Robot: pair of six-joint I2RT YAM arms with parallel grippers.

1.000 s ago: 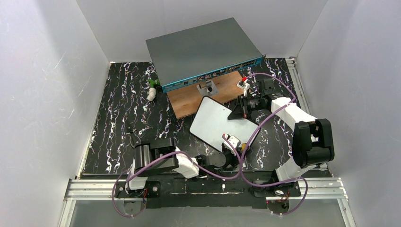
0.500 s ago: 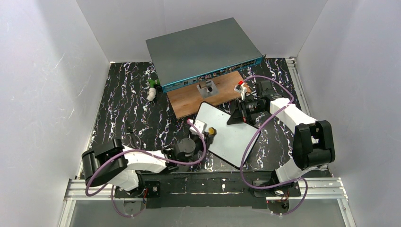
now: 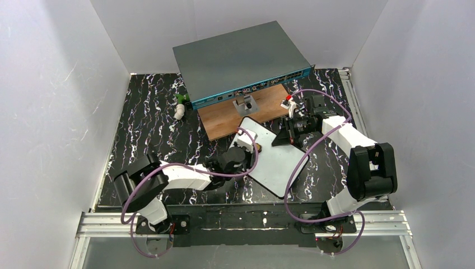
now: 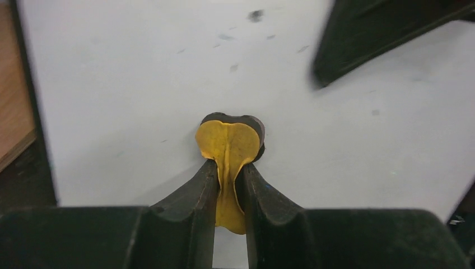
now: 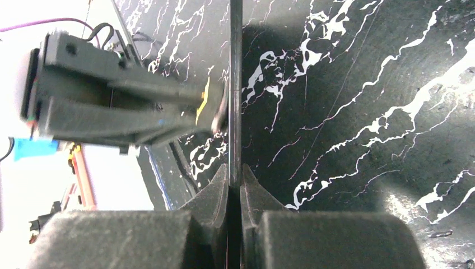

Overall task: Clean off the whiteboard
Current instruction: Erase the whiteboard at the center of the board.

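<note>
Noted the left gripper (image 4: 228, 168) pinched tight on a yellow eraser pad (image 4: 229, 140), the pad's dark face pressed to the whiteboard (image 4: 112, 84). The whiteboard sat around the middle of the table (image 3: 145, 123), just in front of the wooden board (image 3: 221, 120), its surface white with a few faint specks. The right gripper (image 5: 235, 176) was clamped on its far right edge; whether it lay flat or tipped up was unclear.

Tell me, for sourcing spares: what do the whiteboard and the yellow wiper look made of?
The whiteboard: smooth white sheet, thin dark rim, likely coated plastic or metal. The yellow wiper: soft, perhaps foam or rubber; creased and bulging where the left gripper pinches it.
</note>
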